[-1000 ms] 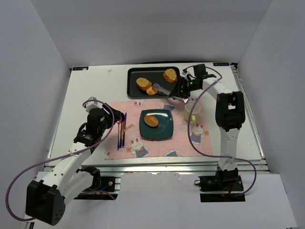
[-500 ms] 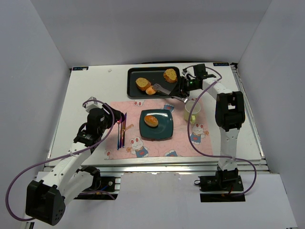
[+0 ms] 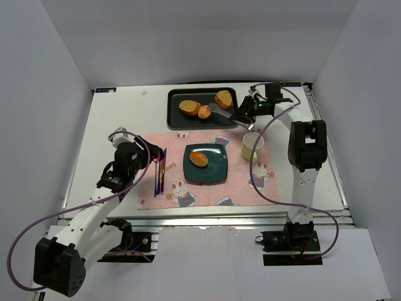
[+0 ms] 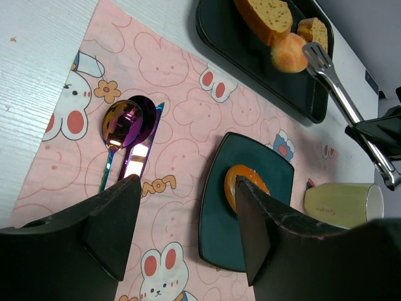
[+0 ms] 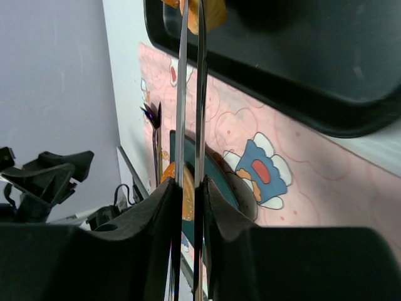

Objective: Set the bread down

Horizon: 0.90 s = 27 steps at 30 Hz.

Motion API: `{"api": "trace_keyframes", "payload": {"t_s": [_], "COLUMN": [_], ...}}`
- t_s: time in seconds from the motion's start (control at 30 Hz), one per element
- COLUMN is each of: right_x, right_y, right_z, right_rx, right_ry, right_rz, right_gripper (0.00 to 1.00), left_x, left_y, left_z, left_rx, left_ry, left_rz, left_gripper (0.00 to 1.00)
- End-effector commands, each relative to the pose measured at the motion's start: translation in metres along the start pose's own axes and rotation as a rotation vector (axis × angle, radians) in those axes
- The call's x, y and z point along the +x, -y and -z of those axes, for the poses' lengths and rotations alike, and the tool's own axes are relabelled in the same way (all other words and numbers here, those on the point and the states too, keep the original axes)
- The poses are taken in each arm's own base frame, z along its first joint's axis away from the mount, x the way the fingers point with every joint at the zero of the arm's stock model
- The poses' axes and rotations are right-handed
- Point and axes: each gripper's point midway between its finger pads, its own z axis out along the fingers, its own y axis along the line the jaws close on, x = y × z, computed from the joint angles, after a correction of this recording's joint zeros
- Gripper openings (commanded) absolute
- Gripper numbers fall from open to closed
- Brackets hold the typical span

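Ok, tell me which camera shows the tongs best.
Left wrist: it shows the tongs nearly full length, tips beside the small bun in the black tray. Top external shows them small and thin; right wrist shows only two blades edge-on, held in the right gripper.

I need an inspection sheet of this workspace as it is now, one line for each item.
Surface: white table, pink placemat on it.
Job's things: bun on the teal plate; second bun in the black tray, tongs tips beside it.
Clutter: two toasted pieces, cup, purple cutlery.
Grippers: left gripper open above the placemat; right gripper shut on the tongs.
Cables: purple cables, one along each arm.
Surroundings: white walls.
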Motion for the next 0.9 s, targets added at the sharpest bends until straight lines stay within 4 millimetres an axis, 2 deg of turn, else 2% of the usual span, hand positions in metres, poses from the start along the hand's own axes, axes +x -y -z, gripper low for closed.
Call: {"api": "trace_keyframes", "payload": {"t_s": [0.0,0.13,0.27,0.3,0.33,0.37,0.4,0.47,0.5,0.53,0.57,0.63,0.67,0.77,0.87], "right_x": [-0.019,-0.01,0.021,0.027,0.038,0.046,0.064,0.08,0.098,0.104,0.112,0.128,0.145,0.169,0.178], "right_y": [-0.039,-0.05,-0.058,-0.067,-0.065,-0.077,-0.068,-0.072,-0.058,-0.051,-0.056,-0.045,-0.037,-0.023,-0.015], "right_z": [0.037,0.047,0.06,0.069,0.07,0.08,0.082,0.095,0.095,0.099,0.108,0.112,0.115,0.119,0.121], "right_rx": [-0.101,-0.109,-0.112,-0.113,-0.094,-0.085,-0.065,-0.013,0.011,0.054,0.076,0.116,0.153,0.208,0.254], "right_ry": [0.067,0.058,-0.008,-0.004,-0.021,-0.017,-0.049,-0.043,-0.071,-0.071,-0.055,-0.067,-0.083,-0.098,-0.086], "right_rz": [0.097,0.184,0.242,0.329,0.347,0.399,0.409,0.482,0.48,0.495,0.533,0.58,0.596,0.649,0.681], "right_gripper": [0.0,0.0,0.0,0.0,0.0,0.0,0.0,0.0,0.0,0.0,0.0,0.0,0.0,0.0,0.0], "left_x": [-0.018,-0.016,-0.015,-0.014,-0.014,-0.013,-0.012,-0.01,-0.01,-0.01,-0.011,-0.009,-0.009,-0.007,-0.005], "left_y": [0.014,0.014,0.015,0.014,0.014,0.014,0.014,0.013,0.015,0.015,0.015,0.014,0.014,0.014,0.013], "left_z": [0.004,0.002,0.001,0.001,0.001,0.001,0.001,0.0,0.0,0.0,0.001,0.001,0.001,0.002,0.001], "left_rx": [0.033,0.039,0.049,0.05,0.054,0.057,0.061,0.066,0.074,0.076,0.082,0.086,0.088,0.095,0.102], "left_ry": [0.049,0.044,0.044,0.045,0.049,0.049,0.047,0.048,0.048,0.05,0.053,0.053,0.053,0.052,0.051], "left_rz": [0.019,0.02,0.022,0.022,0.023,0.023,0.025,0.027,0.03,0.03,0.032,0.033,0.034,0.036,0.041], "left_gripper": [0.71,0.7,0.68,0.68,0.68,0.67,0.67,0.67,0.67,0.67,0.67,0.67,0.67,0.67,0.67]}}
